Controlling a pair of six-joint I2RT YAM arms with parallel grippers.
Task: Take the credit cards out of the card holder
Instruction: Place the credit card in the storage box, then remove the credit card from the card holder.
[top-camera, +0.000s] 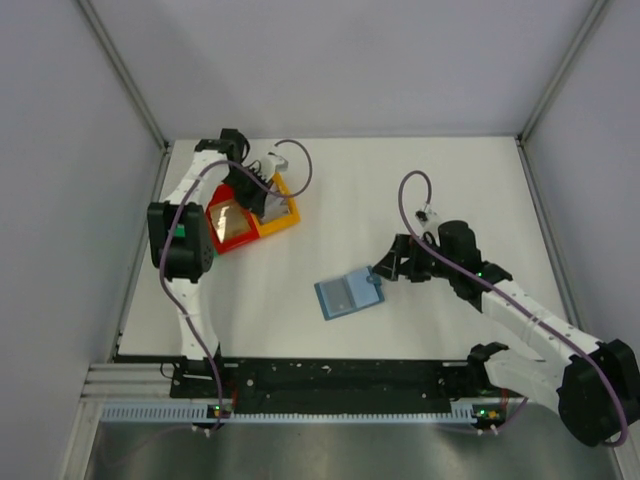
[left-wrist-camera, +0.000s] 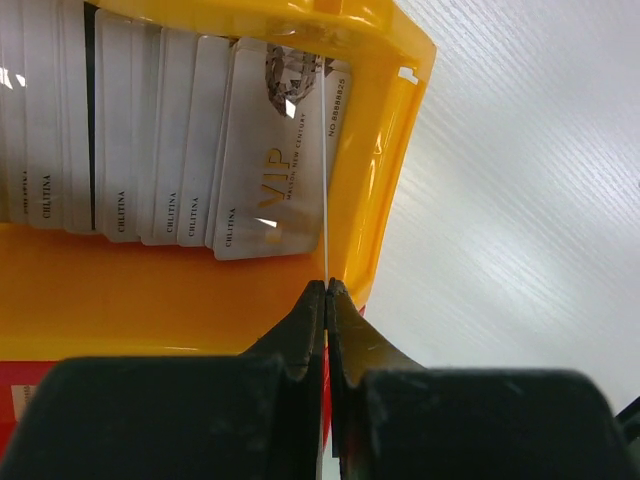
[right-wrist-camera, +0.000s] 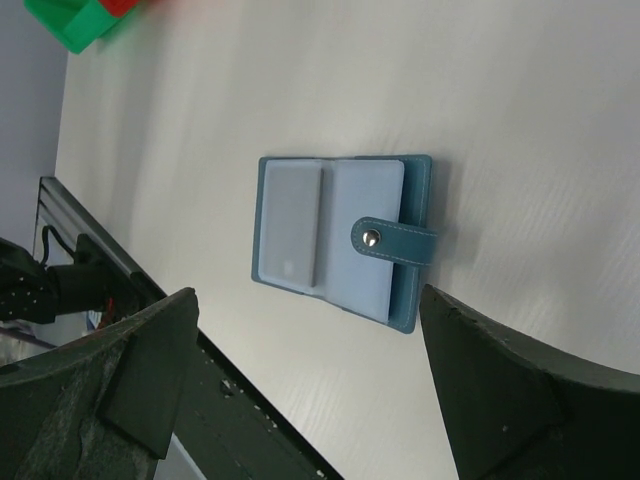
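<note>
Yellow tray (left-wrist-camera: 385, 190), ahead of the left fingers (left-wrist-camera: 326, 290): at least five overlapping white cards (left-wrist-camera: 265, 150). Left fingers: closed on one edge-on card (left-wrist-camera: 324, 180). One card holder (right-wrist-camera: 290, 225) lies open on the desk (right-wrist-camera: 500, 120), beyond and below the right fingers (right-wrist-camera: 308, 300), which are spread wide and hold nothing.

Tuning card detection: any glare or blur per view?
Left wrist: glints on the cards in the yellow tray; jaws dark, soft. Right wrist: card holder sharp, evenly lit; jaws blurred. Top external: even light, card holder small.
</note>
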